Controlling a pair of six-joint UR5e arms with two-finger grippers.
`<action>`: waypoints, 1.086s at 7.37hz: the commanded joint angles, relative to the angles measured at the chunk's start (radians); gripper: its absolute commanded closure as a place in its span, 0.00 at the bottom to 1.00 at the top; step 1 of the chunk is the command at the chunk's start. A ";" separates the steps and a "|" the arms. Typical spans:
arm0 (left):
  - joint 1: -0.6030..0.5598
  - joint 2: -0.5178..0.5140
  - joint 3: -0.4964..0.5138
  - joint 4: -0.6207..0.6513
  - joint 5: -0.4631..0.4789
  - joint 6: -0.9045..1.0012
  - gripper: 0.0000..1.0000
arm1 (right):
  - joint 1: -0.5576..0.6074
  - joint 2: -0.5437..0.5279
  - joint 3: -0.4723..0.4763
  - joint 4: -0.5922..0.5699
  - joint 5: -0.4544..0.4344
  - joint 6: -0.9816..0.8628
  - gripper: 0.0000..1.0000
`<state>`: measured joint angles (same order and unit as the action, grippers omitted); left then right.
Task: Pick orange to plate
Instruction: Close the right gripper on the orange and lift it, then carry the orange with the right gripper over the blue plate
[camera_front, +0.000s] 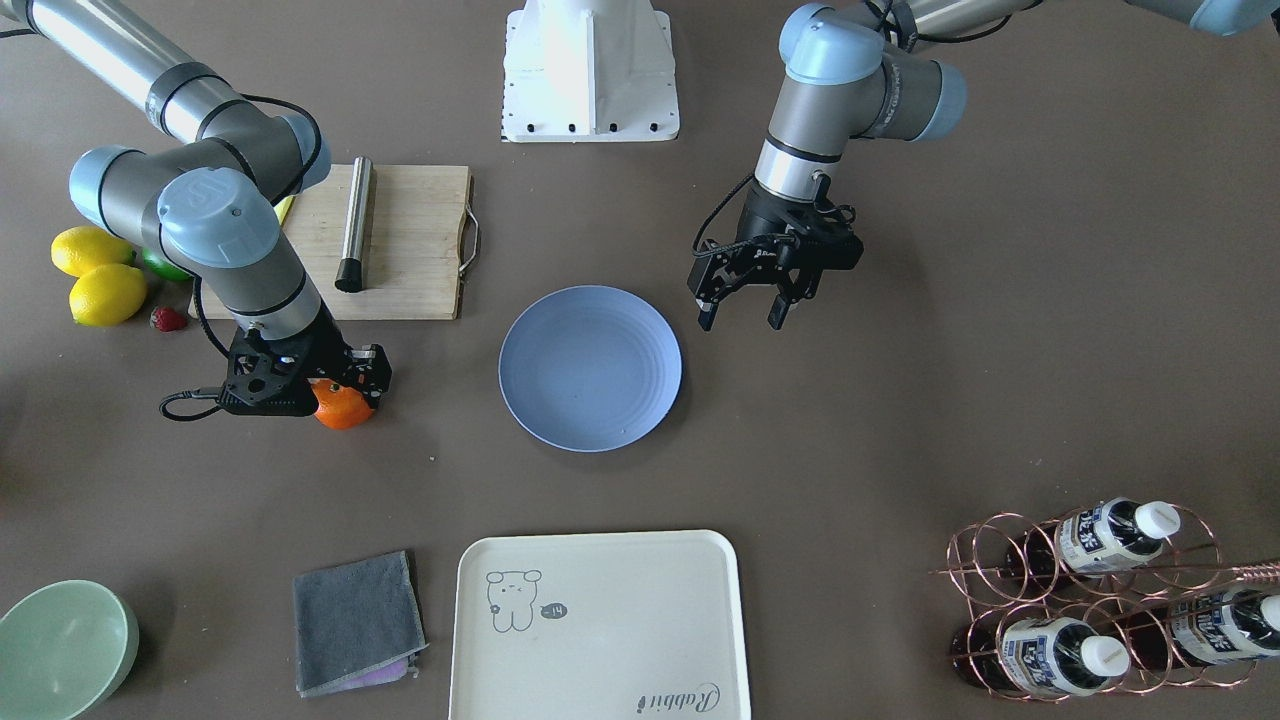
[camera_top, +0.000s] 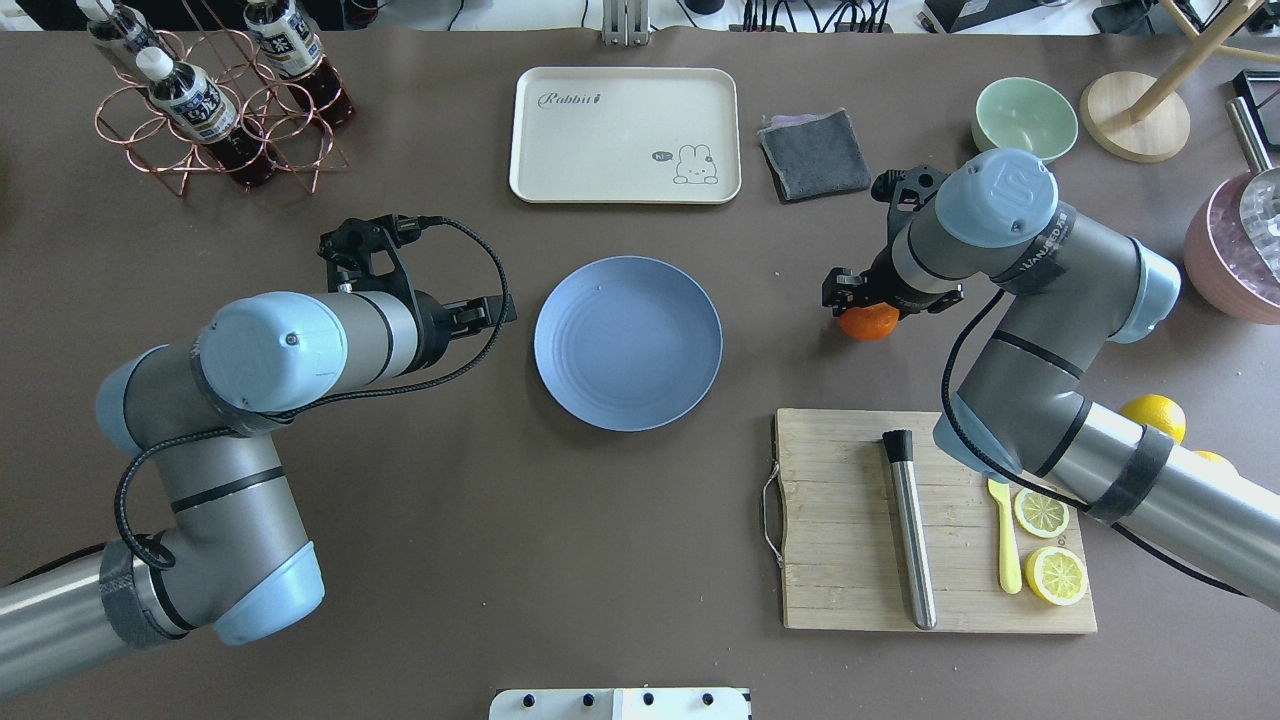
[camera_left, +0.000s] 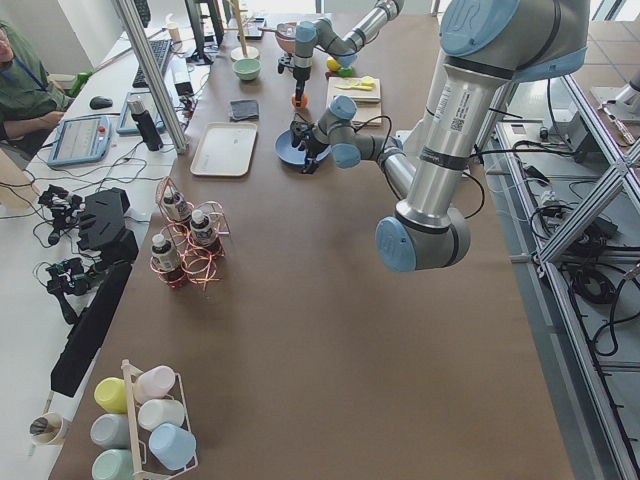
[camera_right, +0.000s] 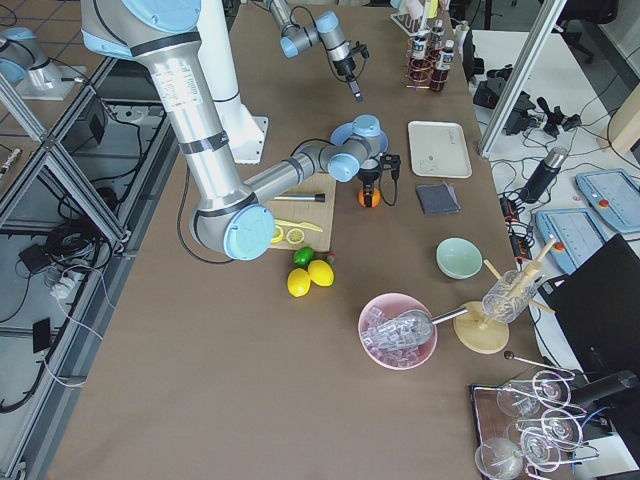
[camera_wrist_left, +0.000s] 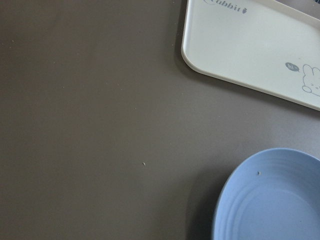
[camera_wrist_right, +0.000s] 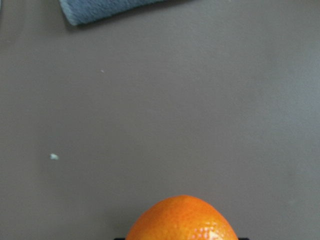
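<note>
Had orange (camera_front: 342, 408) prob. pinched in R gripper (camera_front: 348, 388), L gripper (camera_front: 741, 312) spread by bare plate (camera_front: 590, 368), w/ 1 carry & drop left.

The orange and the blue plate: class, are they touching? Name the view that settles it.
Apart. The overhead exterior view shows a wide strip of bare table between the orange and the plate.
</note>
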<state>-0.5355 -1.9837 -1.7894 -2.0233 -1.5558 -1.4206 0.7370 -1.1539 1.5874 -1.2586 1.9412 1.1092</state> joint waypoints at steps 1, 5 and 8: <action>-0.096 0.014 0.001 0.031 -0.125 0.238 0.02 | -0.008 0.067 0.039 -0.013 0.007 0.050 1.00; -0.220 0.201 -0.038 -0.012 -0.121 0.574 0.02 | -0.201 0.314 -0.019 -0.113 -0.172 0.153 1.00; -0.244 0.256 -0.010 -0.022 -0.130 0.574 0.02 | -0.240 0.393 -0.168 -0.099 -0.251 0.136 1.00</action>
<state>-0.7720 -1.7386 -1.8099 -2.0432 -1.6816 -0.8479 0.5101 -0.7771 1.4659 -1.3635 1.7166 1.2534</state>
